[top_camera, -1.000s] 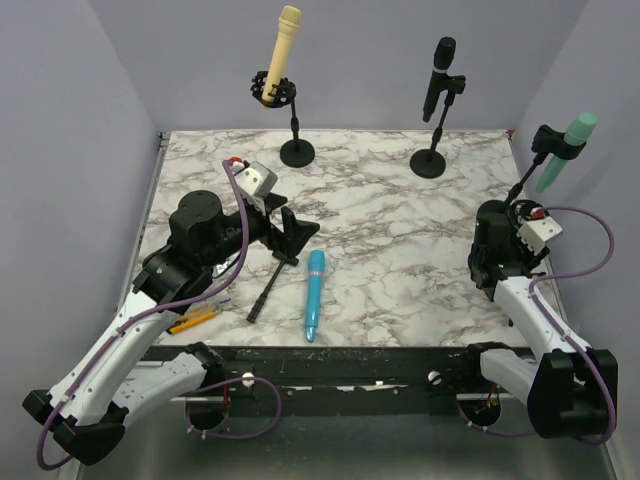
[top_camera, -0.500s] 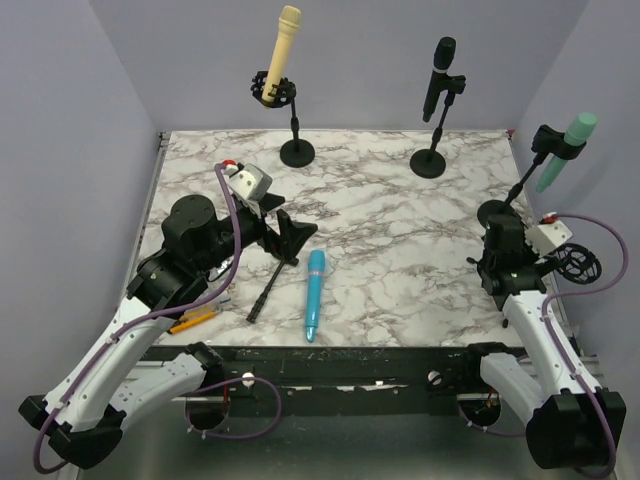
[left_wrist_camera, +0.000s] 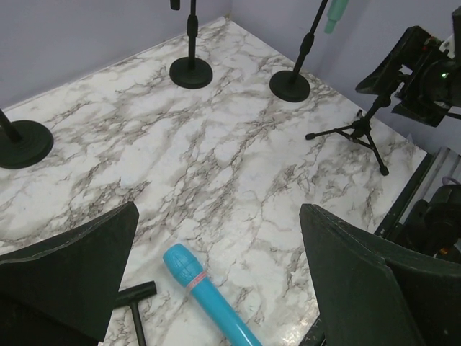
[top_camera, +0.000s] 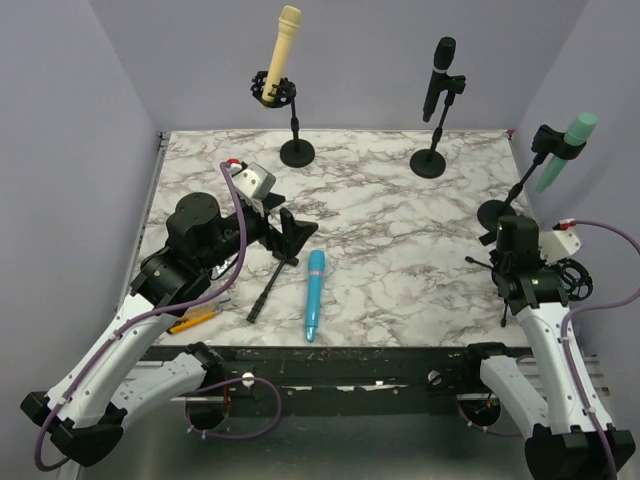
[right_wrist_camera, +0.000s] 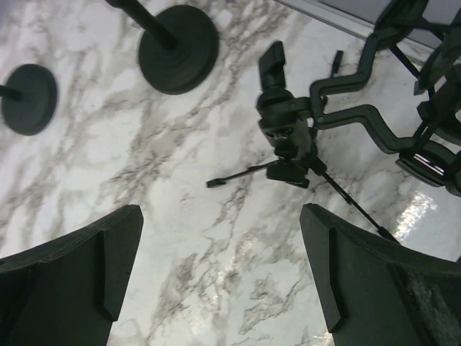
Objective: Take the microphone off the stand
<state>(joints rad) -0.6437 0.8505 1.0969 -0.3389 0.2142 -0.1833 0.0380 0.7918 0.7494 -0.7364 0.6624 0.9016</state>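
**Left arm.** The left gripper [top_camera: 291,238] is open, its two black fingers [left_wrist_camera: 79,270] spread wide with nothing between them. It hangs above the white marble-patterned worktop [top_camera: 400,250], left of centre and towards the near edge. The arm runs back from it to the near left corner.

**Task item.** The blue cylindrical microphone [top_camera: 314,295] lies flat on the worktop, free of any stand. It is just beside and below the left gripper, and its head points towards the far edge. A thin black T-ended rod [top_camera: 266,290] lies just left of it, apart from it. A yellow pencil-like item [top_camera: 192,321] lies near the left edge, partly under the arm.

**Right arm.** The right gripper [right_wrist_camera: 220,223] is also open and holds nothing. It is poised over a small black tripod stand [right_wrist_camera: 292,144] near the right edge. No microphone is seen on the stand. Its jointed holder arm reaches beyond the right edge, and the end is not clear enough to describe.

**Other items.**
- A cream microphone [top_camera: 284,45] sits tilted in a black clip on a round-based stand [top_camera: 297,152] at the far edge, left of centre.
- A black microphone [top_camera: 438,72] is clipped in a second round-based stand [top_camera: 430,163] at the far edge, right of centre.
- A teal microphone [top_camera: 562,150] hangs head-up in a third stand. The base [top_camera: 497,213] of that stand sits near the right edge, just beyond the right gripper.
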